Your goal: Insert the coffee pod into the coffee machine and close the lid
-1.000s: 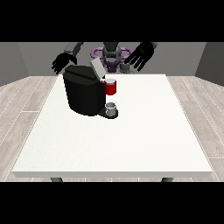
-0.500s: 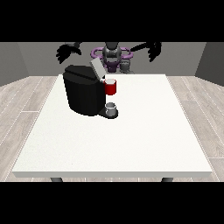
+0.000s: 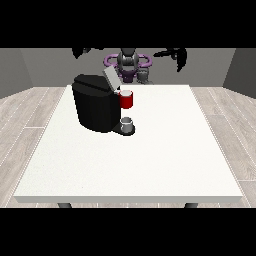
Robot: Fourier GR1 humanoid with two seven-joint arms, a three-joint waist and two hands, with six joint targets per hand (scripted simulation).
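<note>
both robot hands raised behind the coffee machine (image 3: 99, 107)

my robot hand at the view's right (image 3: 176, 54) and the one at the view's left (image 3: 81, 51) hang above the machine; i cannot tell their fingers; lid (image 3: 110, 78) up; grey thing (image 3: 127, 121) at its base on the bench (image 3: 150, 160)

White tabletop (image 3: 150, 160); black coffee machine (image 3: 95, 107) with a grey lid (image 3: 110, 78); a red thing at the machine (image 3: 127, 99); grey wood-plank floor (image 3: 30, 115).
</note>
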